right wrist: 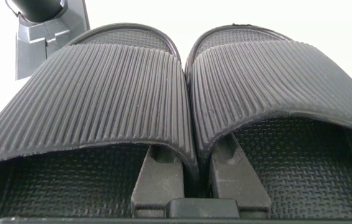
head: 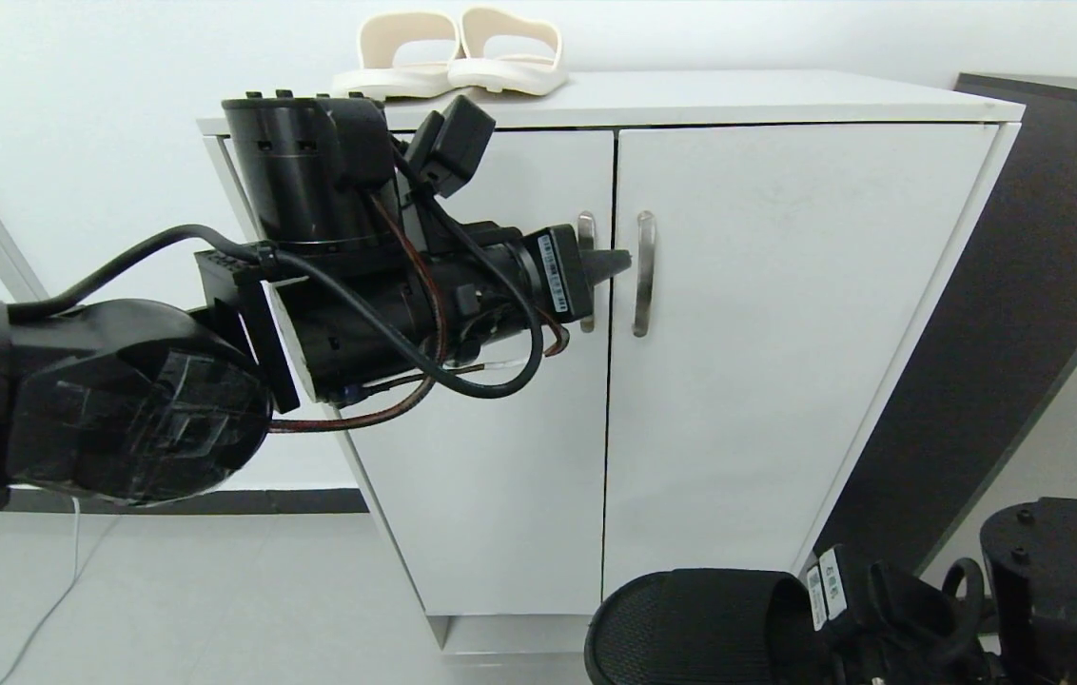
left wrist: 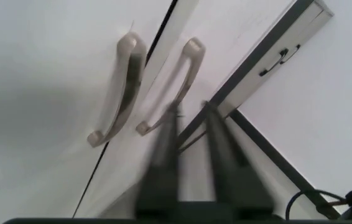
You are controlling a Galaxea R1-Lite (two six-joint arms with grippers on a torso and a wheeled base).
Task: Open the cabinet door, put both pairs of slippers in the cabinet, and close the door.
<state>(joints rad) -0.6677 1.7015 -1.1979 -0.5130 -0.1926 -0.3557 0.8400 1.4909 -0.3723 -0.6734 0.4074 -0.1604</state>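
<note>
My left pincer (head: 616, 261) is raised to the front of the cabinet (head: 738, 95), level with the upper part of the handles. From the head view its tip lies between the left handle (head: 586, 274) and the right handle (head: 644, 274), just past the seam where the two doors meet. In the left wrist view my fingers (left wrist: 162, 155) stand apart with nothing between them. That view is smeared, so I cannot tell whether a fingertip touches a handle or merely sits close to it.

Both the left door (head: 500, 476) and the right door (head: 767, 381) are shut flush.

My right pincer (right wrist: 191, 163) is low, in front of the foot of the cabinet on its right side. It is clamped on the black slippers (head: 691, 628). The pair lies side by side, one finger is under each strap, and the touching inner walls are pinched between them. The ribbed straps are at the end nearest the pincer.

The cream slippers (head: 458, 57) sit side by side on top of the cabinet, near its left rear corner and above the left door.

A dark panel (head: 1024, 285) stands to the right of the cabinet.
</note>
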